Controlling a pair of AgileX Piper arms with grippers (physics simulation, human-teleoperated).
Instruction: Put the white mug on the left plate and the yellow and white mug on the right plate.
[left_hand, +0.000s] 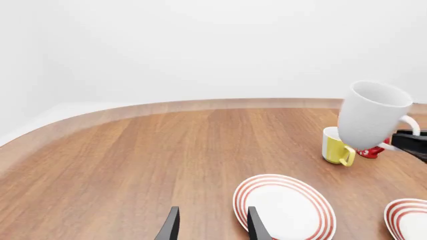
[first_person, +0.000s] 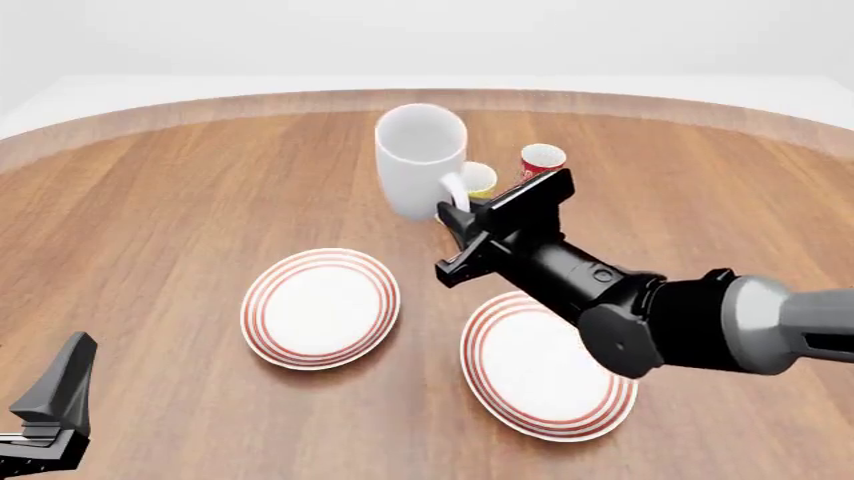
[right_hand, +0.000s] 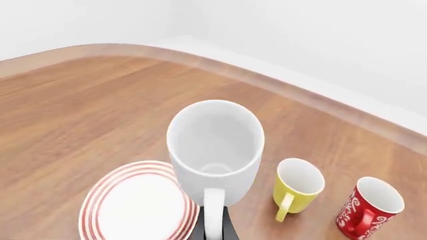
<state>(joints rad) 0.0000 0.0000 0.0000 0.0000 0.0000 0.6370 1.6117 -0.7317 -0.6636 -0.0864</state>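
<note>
My right gripper (first_person: 455, 214) is shut on the handle of the large white mug (first_person: 420, 160) and holds it tilted in the air above the table, behind the two plates. The mug also shows in the right wrist view (right_hand: 213, 145) and the left wrist view (left_hand: 370, 115). The small yellow and white mug (first_person: 478, 180) stands on the table just behind it, partly hidden. The left plate (first_person: 320, 305) and the right plate (first_person: 545, 365) lie empty nearer me. My left gripper (left_hand: 212, 216) is open and empty, low at the near left (first_person: 54, 400).
A tall red patterned cup (first_person: 541, 160) stands to the right of the yellow mug. The right arm (first_person: 667, 320) stretches over the right plate's far side. The table's curved far edge (first_person: 427, 97) runs behind the cups.
</note>
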